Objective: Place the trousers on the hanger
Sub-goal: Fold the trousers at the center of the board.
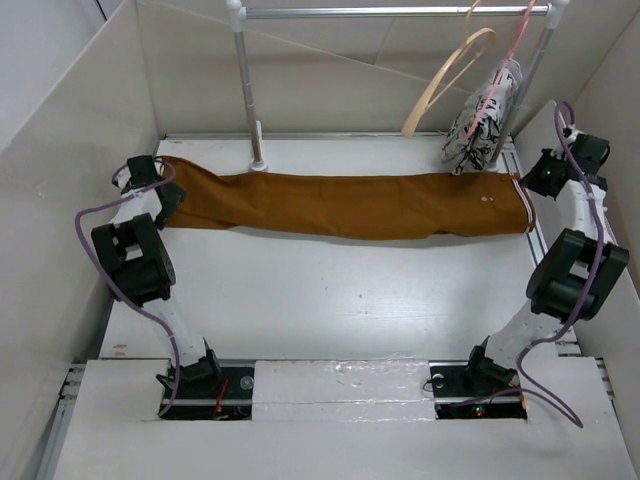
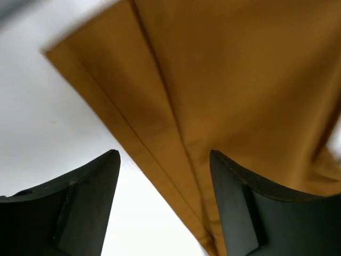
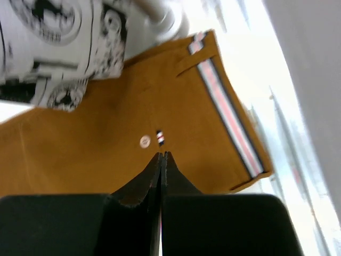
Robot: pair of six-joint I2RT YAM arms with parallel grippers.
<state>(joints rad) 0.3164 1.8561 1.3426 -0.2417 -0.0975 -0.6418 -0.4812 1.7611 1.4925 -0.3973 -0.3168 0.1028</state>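
Trousers lie stretched flat across the counter, running from 9 to 3 o'clock, with the hem at the left end effector and the striped waistband by the right end effector. Left one's released, jaws apart, hem corner showing between them, gripping nothing. Right one's clenched, fingers pressed together and empty, tips over the cloth near the button. Both arms fold at the elbow, reaching forward along the sides. The hanger hangs at 1 o'clock on the rail.

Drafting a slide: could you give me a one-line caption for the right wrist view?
Shut right gripper poised at the waistband end of the rust-brown trousers, with the black-and-white patterned cloth beyond.
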